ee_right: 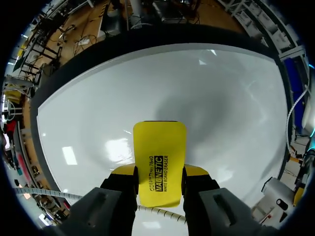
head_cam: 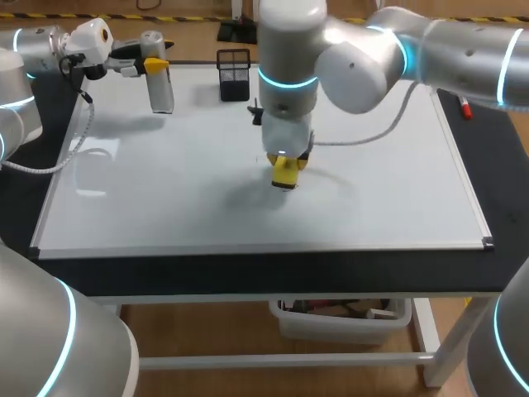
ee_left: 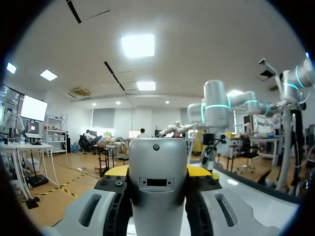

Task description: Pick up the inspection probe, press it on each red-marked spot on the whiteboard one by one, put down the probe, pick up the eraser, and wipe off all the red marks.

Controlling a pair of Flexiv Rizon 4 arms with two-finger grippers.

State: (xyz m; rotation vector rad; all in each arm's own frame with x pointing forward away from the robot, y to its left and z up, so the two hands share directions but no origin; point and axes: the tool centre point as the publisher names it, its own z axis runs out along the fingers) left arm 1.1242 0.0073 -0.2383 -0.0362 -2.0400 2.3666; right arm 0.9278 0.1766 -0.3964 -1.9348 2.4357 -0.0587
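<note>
The whiteboard covers most of the table, and I see no red marks on it. In the head view my right gripper points down near the board's middle, shut on the yellow eraser, whose lower face is a little above the board's surface. The right wrist view shows the eraser clamped between the fingers of the right gripper, over the bare whiteboard. My left gripper is over the board's far left corner, shut on the grey inspection probe. In the left wrist view the probe fills the left gripper.
A black mesh pen holder stands at the board's far edge, close behind my right arm. A red marker lies on the dark table just right of the board. A grey cable loops down from my left arm onto the table's left side.
</note>
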